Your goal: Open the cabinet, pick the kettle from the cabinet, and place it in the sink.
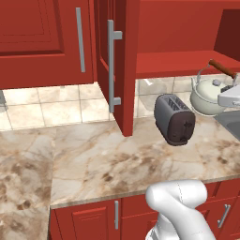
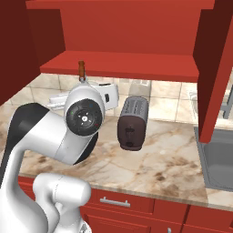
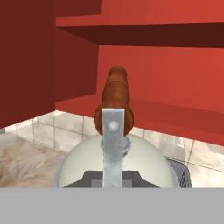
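The cabinet (image 1: 117, 70) stands open above the marble counter (image 1: 117, 159); one of its red doors swings out toward the room, with its long grey bar handle (image 1: 111, 65) facing me. The red shelf (image 2: 123, 63) inside is bare where I can see it.

The kettle (image 1: 206, 96) is out of the cabinet and is in the air just under the shelf, at the right of the toaster (image 1: 174, 118) in the left base view. Its cream body is tilted a little, and the reddish-brown bar of its handle (image 3: 115, 100) points up and away. In the hand view the kettle (image 3: 78, 162) sits very close below the camera, with the metal strap of the handle in the middle.

The gripper (image 1: 229, 96) is holding the kettle by its handle, with the fingers closed on it.

The toaster stands on the counter between the open door and the sink (image 2: 218, 159). The corner of the grey basin is at the right end of the counter, away from the kettle and not under it.
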